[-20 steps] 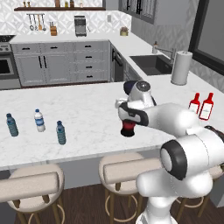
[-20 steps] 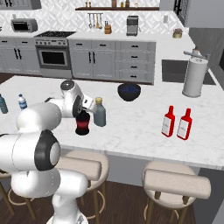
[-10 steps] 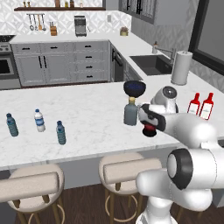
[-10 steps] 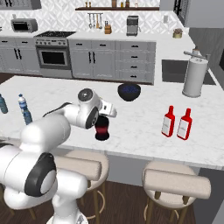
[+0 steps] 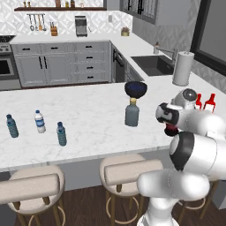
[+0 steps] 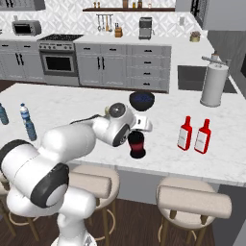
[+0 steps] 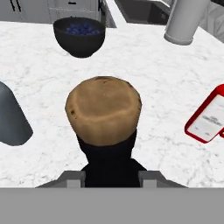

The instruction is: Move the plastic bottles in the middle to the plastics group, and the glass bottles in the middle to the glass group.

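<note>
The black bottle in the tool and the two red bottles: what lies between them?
Only bare marble counter lies between the black bottle and the red bottles, seen in the right base view.

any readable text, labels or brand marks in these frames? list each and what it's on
No text here is legible.
Red bottles: white labels; the hand view shows grey marks on one, too blurred to read.
Black bottle in the claw: red label, no characters resolvable.
Clear water bottle: blue label band, too small to read.
Oven: no readable markings.
</note>
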Controlling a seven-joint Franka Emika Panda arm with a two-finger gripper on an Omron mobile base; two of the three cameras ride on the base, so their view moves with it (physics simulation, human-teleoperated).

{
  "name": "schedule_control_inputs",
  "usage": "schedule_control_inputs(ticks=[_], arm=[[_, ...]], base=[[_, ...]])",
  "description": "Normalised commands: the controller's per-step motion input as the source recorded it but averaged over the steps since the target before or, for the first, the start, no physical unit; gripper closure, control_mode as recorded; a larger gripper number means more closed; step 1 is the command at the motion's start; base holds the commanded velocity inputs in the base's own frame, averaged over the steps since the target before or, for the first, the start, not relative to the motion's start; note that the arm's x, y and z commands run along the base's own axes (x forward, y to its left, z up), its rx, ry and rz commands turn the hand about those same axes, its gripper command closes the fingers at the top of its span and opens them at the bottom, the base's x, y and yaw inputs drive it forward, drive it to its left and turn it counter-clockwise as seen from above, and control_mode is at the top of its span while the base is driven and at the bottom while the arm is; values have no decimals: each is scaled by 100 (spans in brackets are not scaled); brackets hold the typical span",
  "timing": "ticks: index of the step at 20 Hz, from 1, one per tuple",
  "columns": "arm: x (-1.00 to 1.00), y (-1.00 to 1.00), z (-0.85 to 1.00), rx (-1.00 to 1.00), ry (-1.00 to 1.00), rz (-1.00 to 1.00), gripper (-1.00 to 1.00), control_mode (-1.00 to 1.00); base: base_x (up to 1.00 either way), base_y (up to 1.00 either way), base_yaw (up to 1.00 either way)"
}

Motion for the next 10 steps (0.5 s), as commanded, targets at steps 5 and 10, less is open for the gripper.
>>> schedule_control_inputs(ticks=[5,10], arm=[[9,-98,0,0,0,0,100,-100],[24,-78,0,0,-7,0,100,-100]], base=[[0,0,0],[0,0,0]])
